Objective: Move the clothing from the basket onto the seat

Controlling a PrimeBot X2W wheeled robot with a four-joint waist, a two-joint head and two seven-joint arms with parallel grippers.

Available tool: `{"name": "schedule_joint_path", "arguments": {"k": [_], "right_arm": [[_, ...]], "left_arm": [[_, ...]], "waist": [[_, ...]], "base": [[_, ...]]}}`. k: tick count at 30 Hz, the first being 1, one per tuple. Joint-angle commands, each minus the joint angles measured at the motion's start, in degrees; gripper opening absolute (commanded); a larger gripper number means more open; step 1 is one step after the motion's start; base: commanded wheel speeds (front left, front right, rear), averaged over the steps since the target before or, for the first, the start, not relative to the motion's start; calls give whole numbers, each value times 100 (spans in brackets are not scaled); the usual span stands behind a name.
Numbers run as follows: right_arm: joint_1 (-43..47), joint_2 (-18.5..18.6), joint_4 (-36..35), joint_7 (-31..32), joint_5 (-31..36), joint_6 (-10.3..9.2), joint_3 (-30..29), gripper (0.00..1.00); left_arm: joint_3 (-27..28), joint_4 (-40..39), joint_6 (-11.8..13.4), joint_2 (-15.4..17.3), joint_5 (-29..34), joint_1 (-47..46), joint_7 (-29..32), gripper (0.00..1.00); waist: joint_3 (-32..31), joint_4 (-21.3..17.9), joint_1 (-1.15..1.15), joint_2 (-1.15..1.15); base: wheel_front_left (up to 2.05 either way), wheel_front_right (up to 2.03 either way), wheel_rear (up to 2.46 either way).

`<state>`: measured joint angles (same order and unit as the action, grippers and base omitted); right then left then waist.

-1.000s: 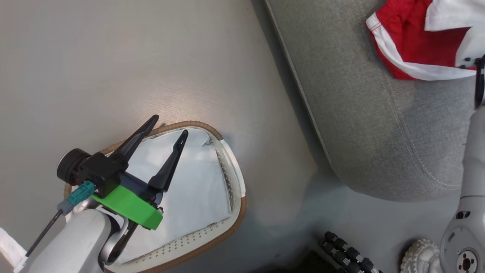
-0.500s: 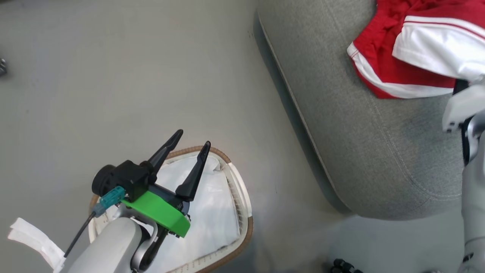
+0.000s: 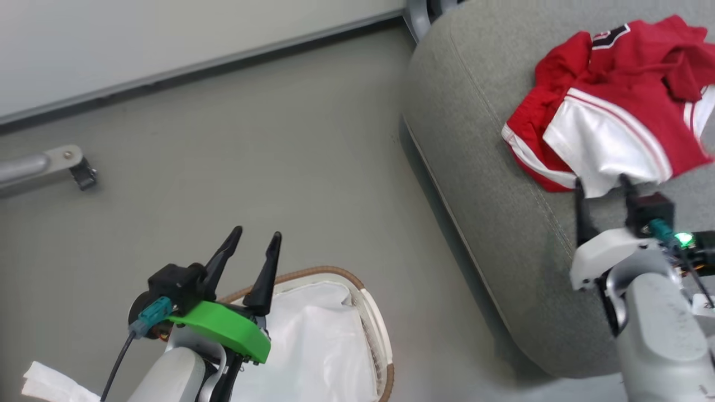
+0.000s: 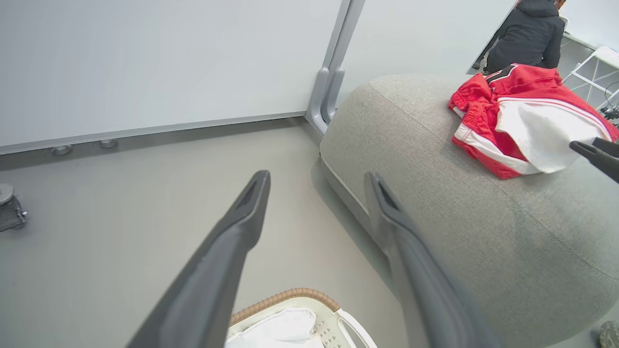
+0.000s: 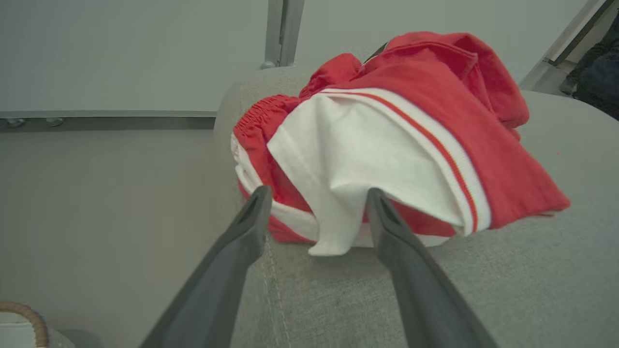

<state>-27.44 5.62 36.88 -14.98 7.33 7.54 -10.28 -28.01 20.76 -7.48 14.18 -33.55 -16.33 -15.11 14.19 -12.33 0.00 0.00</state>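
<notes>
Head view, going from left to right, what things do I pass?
Grey metal bar with a black foot → left end effector with green collar → oval white plastic basket with tan woven rim → large grey woven-fabric couch → red and white shiny jersey and shorts.

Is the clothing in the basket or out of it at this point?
Out. The clothing lies bunched on the seat; the visible part of the basket holds just its white liner.
</notes>
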Motion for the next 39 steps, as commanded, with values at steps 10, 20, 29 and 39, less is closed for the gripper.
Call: {"name": "schedule_joint_path", "arguments": {"k": [10, 20, 29, 39], "right_arm": [[232, -235, -347, -26, -975, -9, 1047, 100], [434, -255, -762, -26, -1518, -9, 1517, 100], [883, -258, -989, -27, -1582, -9, 1530, 100], [1188, -260, -1104, -27, -1704, -9, 1502, 100]], "left_arm": [[1044, 437, -3, -206, 391, 291, -3, 100], [2159, 359, -3, -428, 1118, 570, -3, 100], [2750, 176, -3, -738, 1639, 1103, -3, 100], [2832, 20, -3, -903, 1573, 1412, -3, 100]], "waist": [[-643, 1061, 0, 0], [-756, 1426, 0, 0], [-990, 1403, 0, 0], [-1142, 1438, 0, 0]], "base": [[0, 0, 0], [0, 0, 0], [0, 0, 0], [0, 0, 0]]}}
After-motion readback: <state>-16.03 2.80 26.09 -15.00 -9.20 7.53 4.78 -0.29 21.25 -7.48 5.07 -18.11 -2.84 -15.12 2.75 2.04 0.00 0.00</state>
